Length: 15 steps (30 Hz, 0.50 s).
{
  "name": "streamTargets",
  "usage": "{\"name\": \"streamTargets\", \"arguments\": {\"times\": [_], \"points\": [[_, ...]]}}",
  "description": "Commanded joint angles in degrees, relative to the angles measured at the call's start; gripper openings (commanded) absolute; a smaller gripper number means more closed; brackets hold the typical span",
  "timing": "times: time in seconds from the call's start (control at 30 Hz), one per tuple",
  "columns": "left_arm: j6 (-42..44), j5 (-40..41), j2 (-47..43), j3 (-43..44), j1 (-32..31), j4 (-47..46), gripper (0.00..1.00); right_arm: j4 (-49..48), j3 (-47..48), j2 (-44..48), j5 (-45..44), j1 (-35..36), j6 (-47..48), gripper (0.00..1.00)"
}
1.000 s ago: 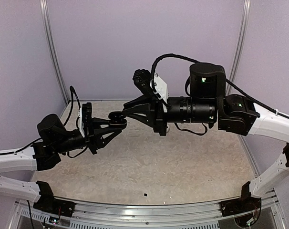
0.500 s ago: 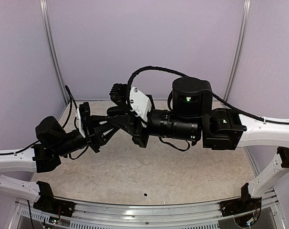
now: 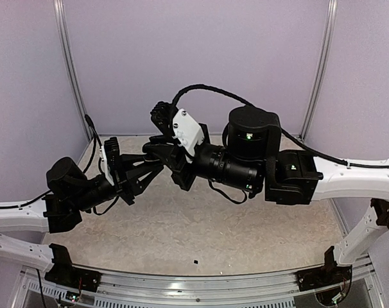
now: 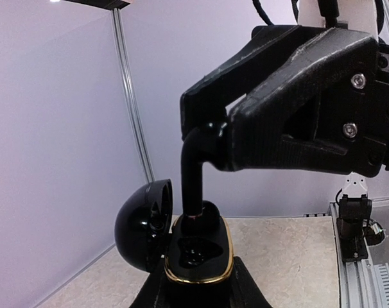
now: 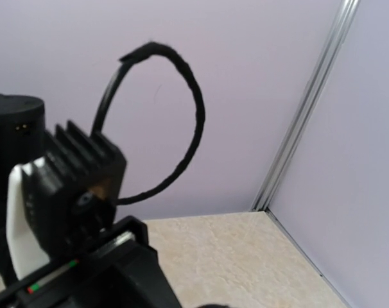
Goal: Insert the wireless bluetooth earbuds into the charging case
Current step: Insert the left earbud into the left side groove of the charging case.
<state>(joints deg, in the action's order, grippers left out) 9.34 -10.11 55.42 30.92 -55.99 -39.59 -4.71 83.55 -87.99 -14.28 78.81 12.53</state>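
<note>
In the left wrist view the charging case (image 4: pixel 198 260) is black with a gold rim. Its lid (image 4: pixel 142 221) hangs open to the left. My left gripper (image 4: pixel 198 294) is shut on the case from below and holds it up off the table. A black earbud (image 4: pixel 193 173) with a long stem hangs from my right gripper (image 4: pixel 210 138), which is shut on its top. The stem's lower end stands in the case's far socket; the near socket shows dark and hollow. In the top view the right gripper (image 3: pixel 157 152) meets the left gripper (image 3: pixel 145 172) and covers the case.
Lilac walls with aluminium posts (image 3: pixel 70 70) close in the marbled table (image 3: pixel 246 231) on three sides. A tiny dark speck (image 3: pixel 195 262) lies near the front rail (image 3: pixel 194 292). The right wrist view shows a black cable (image 5: pixel 181 109), a finned block and the far right corner.
My right arm swung left and rolled, bringing the earbud over and down onto the case. The left arm rose slightly with the case.
</note>
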Motion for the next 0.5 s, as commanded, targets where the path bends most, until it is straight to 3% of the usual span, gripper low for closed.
{"name": "streamTargets", "arguments": {"times": [0.0,0.47], "points": [[1.0,0.9,-1.1,0.7,-0.6,-2.7,0.02,-2.6,-0.2,-0.8,-0.7,0.3,-2.3,0.09],[1.1,1.2,-1.6,0.6,-1.0,-3.0,0.02,-1.5,0.8,-2.3,0.9,-0.1,-4.2,0.08]]}}
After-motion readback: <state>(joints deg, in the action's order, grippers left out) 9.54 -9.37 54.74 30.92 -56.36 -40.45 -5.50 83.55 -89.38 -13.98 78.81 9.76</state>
